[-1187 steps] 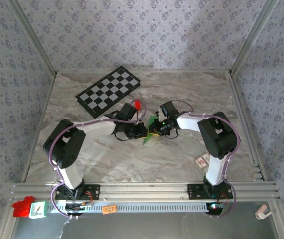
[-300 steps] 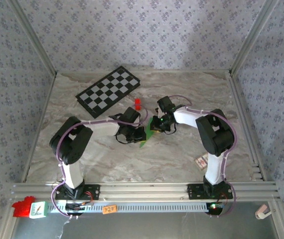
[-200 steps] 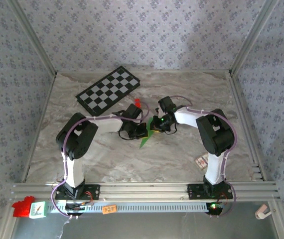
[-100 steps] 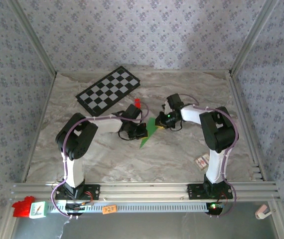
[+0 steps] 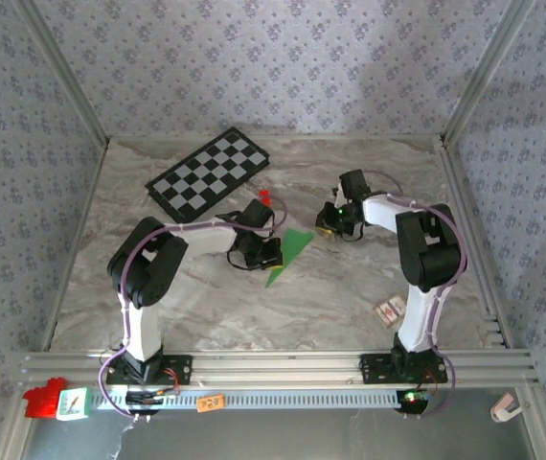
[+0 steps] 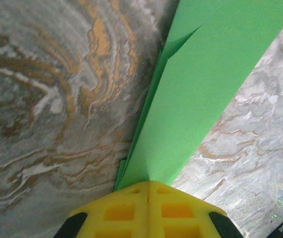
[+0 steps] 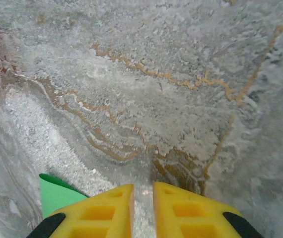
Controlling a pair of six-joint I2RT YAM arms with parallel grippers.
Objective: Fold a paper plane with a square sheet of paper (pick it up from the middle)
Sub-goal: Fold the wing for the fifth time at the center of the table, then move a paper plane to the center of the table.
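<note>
The left gripper [image 6: 148,186] pinches the near edge of the folded green sheet of paper [image 6: 206,99], which reaches ahead over the worktop [image 6: 42,99], probably steadying it for creasing; the right gripper [image 7: 143,191], narrowly parted and empty, has the sheet's corner just left

Left pincer [image 6: 148,187] closed, right pincer [image 7: 143,189] ajar

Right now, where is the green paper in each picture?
Top external: the green paper lies near the middle of the table, a slim pointed shape.
Left wrist: a long strip running from the bottom middle up to the top right.
Right wrist: a small corner at the bottom left.
Shared landmark: the marbled table with orange veins.
</note>
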